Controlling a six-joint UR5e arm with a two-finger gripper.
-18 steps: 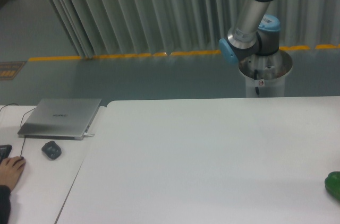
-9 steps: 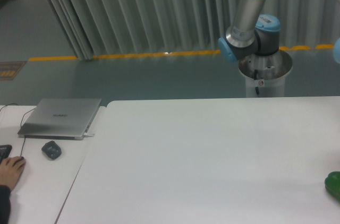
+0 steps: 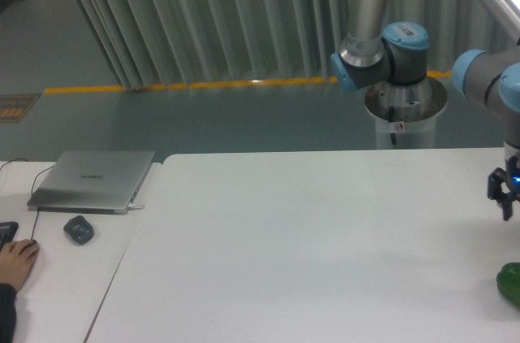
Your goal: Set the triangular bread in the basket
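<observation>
The triangular bread and the basket are both out of view. My gripper [image 3: 503, 203] hangs at the far right edge of the camera view, well above the white table [image 3: 309, 245]. Its dark fingers point down and nothing shows between them. The frame edge cuts part of it off, so its opening is unclear. A shiny green rounded object [image 3: 510, 283] lies on the table just below and slightly right of the gripper, apart from it.
A closed silver laptop [image 3: 93, 180] and a dark mouse [image 3: 79, 230] lie on the side desk at left, with a person's hand [image 3: 16, 262] near the left edge. The arm's pedestal [image 3: 405, 115] stands behind the table's far edge.
The arm has swung sideways. Its wrist and gripper have come into view at the right edge above the green object, where one second ago only the upper arm showed.
</observation>
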